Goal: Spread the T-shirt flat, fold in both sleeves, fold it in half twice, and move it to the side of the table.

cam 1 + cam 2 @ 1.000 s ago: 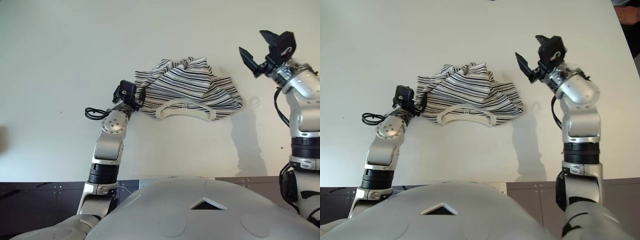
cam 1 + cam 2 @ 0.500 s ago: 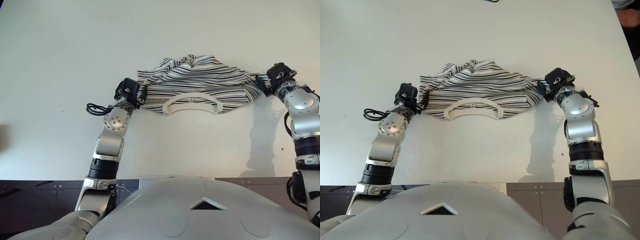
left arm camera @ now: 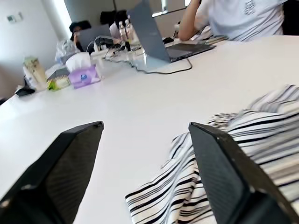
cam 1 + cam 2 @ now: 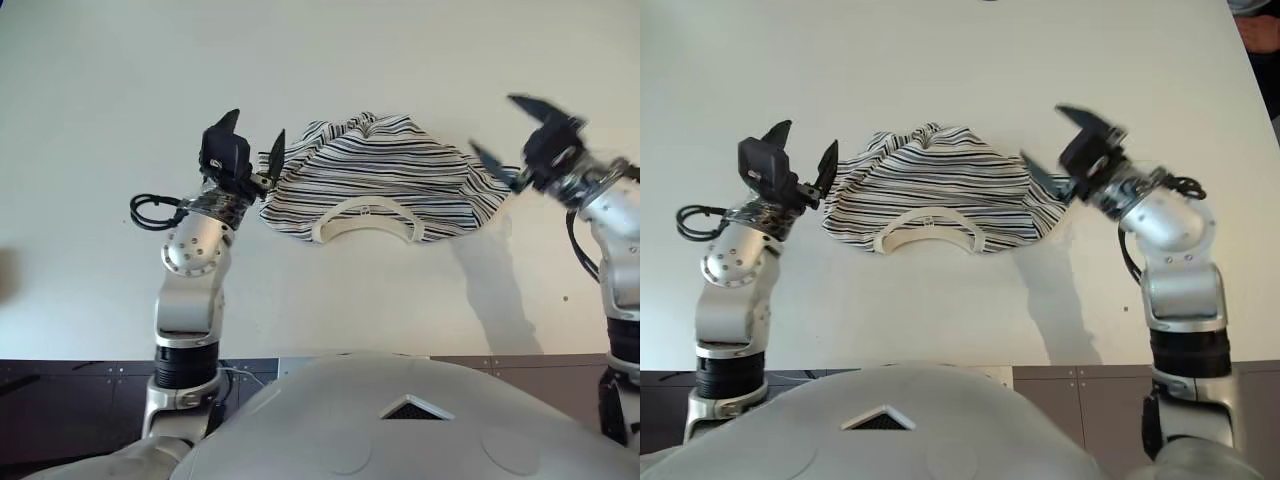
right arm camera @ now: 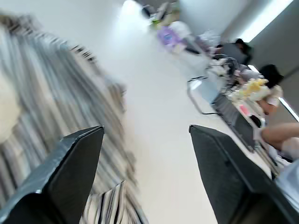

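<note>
- White counter (image 4: 110, 70): a broad, plain surface that carries the garment.
- Striped in black and white, the T-shirt (image 4: 385, 165) lies bunched in a low mound near the counter's middle, between the two arms. It is not spread flat, and folds rise along its far edge.
- Cream collar (image 4: 322, 232): it arcs along the T-shirt's near edge, on the side toward the robot.
- Left pincer (image 4: 255, 130): it is at the T-shirt's left edge, with its fingers spread wide and gripping nothing. In the left wrist view, striped cloth lies just beyond the fingers and runs partly behind one of them (image 3: 224, 177).
- Right pincer (image 4: 497, 125): it is at the T-shirt's right edge, also spread wide and empty. It shows blurred, and I cannot tell whether its lower finger touches the cloth.
</note>
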`<action>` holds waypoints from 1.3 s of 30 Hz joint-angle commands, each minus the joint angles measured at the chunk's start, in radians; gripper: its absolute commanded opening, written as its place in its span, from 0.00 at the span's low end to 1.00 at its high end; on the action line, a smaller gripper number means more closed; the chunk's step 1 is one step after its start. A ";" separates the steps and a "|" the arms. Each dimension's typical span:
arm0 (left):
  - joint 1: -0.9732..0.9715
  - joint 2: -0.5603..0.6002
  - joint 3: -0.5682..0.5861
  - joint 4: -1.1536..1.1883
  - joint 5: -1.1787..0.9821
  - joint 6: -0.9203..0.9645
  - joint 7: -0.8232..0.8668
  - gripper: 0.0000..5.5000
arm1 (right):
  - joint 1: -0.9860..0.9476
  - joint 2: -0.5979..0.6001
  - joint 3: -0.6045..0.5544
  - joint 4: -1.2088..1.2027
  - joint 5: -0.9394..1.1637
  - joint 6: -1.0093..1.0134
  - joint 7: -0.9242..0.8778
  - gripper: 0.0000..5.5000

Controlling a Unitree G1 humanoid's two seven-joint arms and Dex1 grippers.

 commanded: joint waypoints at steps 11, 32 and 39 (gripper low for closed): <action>-0.002 0.499 -0.134 0.558 0.493 -0.747 -0.229 0.62 | 0.022 -0.156 0.142 0.299 -0.497 -0.418 -0.122 0.61; -0.041 0.386 -0.325 0.847 0.820 -0.935 0.316 0.62 | 0.134 -0.126 0.158 0.286 -0.582 -0.442 -0.296 0.61; -0.003 0.379 -0.349 0.826 0.813 -0.961 0.411 0.40 | 0.144 -0.103 0.177 0.340 -0.764 -0.464 -0.580 0.60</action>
